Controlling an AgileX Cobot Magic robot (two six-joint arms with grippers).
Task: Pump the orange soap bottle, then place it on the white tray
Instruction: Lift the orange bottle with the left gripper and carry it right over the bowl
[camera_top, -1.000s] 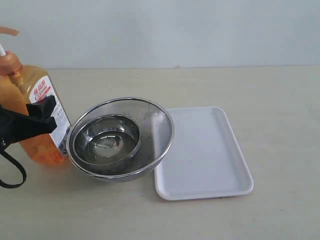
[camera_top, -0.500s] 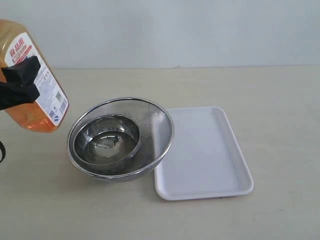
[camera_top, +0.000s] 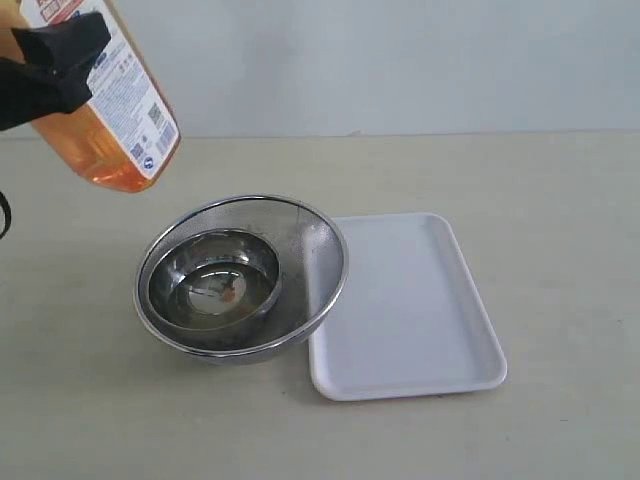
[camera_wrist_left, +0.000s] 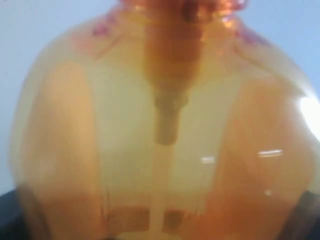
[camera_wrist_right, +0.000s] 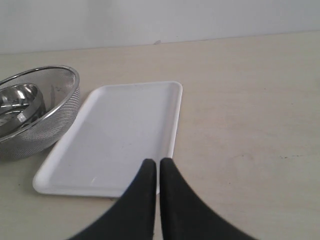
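Observation:
The orange soap bottle (camera_top: 125, 115) hangs tilted in the air at the upper left, above and left of the steel bowls, its pump head cut off by the frame edge. My left gripper (camera_top: 72, 55) grips its body, one black finger lying across the label. In the left wrist view the translucent orange soap bottle (camera_wrist_left: 165, 125) fills the picture, with dark fingers (camera_wrist_left: 7, 220) at the corners. The white tray (camera_top: 410, 300) lies flat to the right of the bowls with nothing on it. My right gripper (camera_wrist_right: 158, 163) is shut and empty in the air.
A steel mesh colander (camera_top: 318, 250) holds a smaller steel bowl (camera_top: 213, 280) and touches the tray's left side. The colander (camera_wrist_right: 55, 107) also shows in the right wrist view. Bare beige tabletop (camera_top: 560, 200) lies right of the tray, with a pale wall behind.
The left gripper has lifted the bottle off the table, up and slightly right, and tilted it. The pump head has left the frame. The right gripper's state has not changed.

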